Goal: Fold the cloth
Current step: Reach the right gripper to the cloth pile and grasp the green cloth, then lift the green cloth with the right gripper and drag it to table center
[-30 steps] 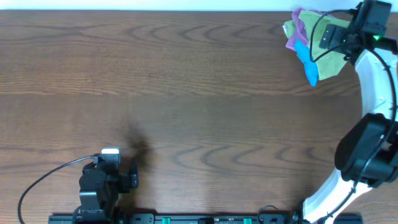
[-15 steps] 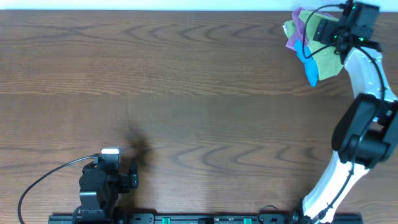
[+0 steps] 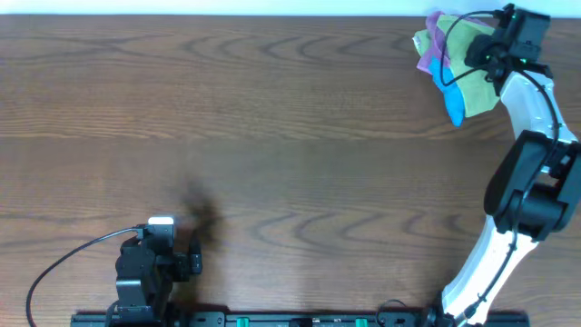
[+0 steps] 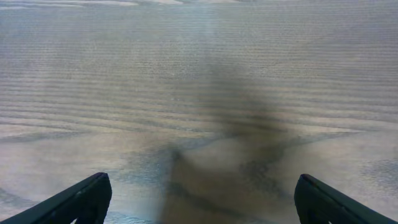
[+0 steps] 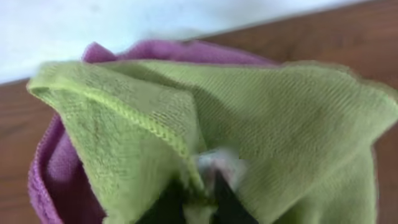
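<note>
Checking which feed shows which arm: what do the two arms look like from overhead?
Right arm: white links, black joints, black wrist head with a green light and a looping black cable. Left arm: all black, silver block on top, black cable trailing left.

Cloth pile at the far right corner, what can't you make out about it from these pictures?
- Right wrist view: the right gripper is blurred in front of the green cloth, so whether it has pinched the cloth is unclear.
- Right wrist view: the blue cloth is out of frame, and the purple cloth lies mostly under the green one.
- Overhead view: the right arm hides part of the pile.
</note>
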